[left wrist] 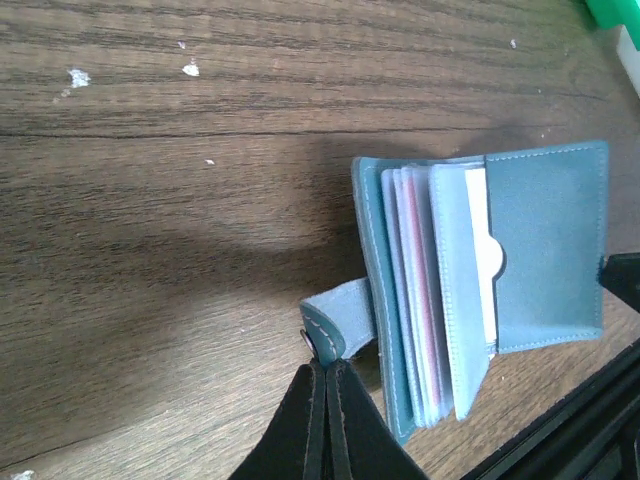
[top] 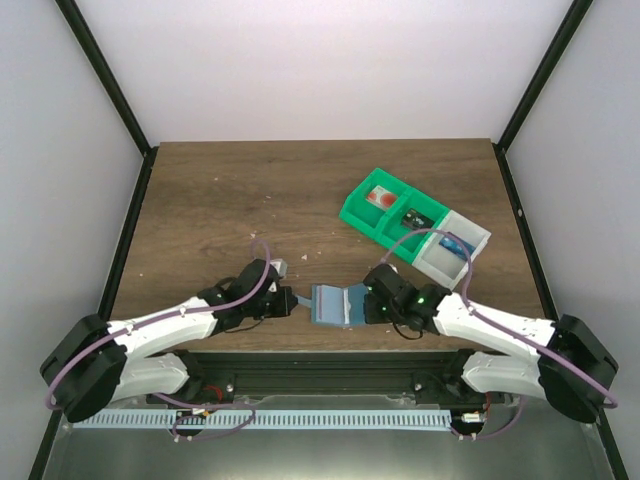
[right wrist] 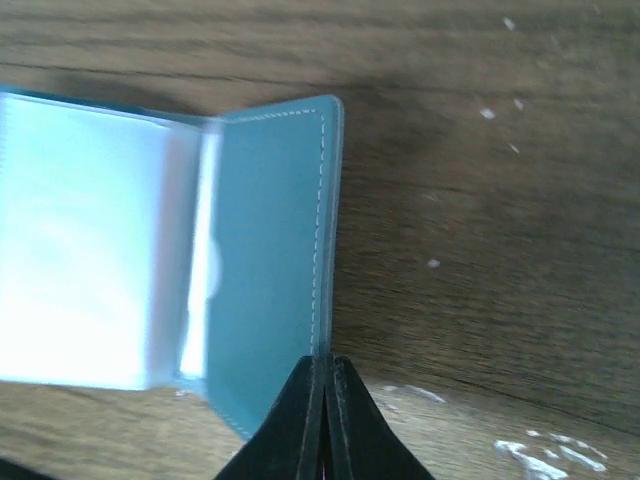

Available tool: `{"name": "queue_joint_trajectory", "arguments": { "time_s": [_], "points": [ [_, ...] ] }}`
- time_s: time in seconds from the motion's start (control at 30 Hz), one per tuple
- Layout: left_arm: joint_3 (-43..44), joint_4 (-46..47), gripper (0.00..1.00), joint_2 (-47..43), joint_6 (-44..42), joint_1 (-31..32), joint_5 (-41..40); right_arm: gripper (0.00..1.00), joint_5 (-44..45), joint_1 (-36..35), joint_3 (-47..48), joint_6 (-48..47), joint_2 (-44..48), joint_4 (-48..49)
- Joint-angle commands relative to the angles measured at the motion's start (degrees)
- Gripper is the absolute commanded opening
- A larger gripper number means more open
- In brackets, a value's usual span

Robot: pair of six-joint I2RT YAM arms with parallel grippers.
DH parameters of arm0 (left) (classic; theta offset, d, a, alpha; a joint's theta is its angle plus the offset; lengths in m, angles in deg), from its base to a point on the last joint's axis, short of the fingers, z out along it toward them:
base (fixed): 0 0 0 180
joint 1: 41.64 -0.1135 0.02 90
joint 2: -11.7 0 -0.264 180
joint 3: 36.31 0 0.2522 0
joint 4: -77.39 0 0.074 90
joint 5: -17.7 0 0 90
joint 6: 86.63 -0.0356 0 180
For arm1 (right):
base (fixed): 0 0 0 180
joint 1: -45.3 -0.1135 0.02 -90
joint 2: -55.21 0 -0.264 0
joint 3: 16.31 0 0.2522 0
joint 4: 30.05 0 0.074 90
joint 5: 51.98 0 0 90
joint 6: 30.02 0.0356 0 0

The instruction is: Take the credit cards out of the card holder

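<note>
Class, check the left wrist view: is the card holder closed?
No: the card holder lies open on the table, with cards fanned between its two halves.

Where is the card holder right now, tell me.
Top view: the card holder lies open at the near edge of the table, centre, between the left jaws and right jaws; the green-and-white bins stand farther back on its right.

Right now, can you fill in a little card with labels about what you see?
Card holder: open, on the table near the front edge
Credit cards: several tucked in its sleeves
Left pincer: shut on the strap
Right pincer: shut on the cover edge
Bins: green and white, back right, nothing touching them
</note>
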Motion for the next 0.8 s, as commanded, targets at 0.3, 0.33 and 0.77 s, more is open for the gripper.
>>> {"name": "queue_joint_trajectory", "arguments": {
  "time_s": [0.3,0.33,0.77],
  "points": [
    [-0.57,7.28,0.0,-1.35,-2.02,-0.32,7.6,0.42,3.22,-1.92,8.97,7.14,-0.97,-11.27],
    [-0.46,7.29,0.0,-1.85,-1.98,-0.35,7.7,0.45,2.87,-2.82,10.34,7.32,-0.85,-11.49],
    [-0.26,7.13,0.0,-2.76,-1.81,-0.35,8.41,0.51,-0.5,-11.19,18.31,5.49,-11.85,1.55]
  ]
}}
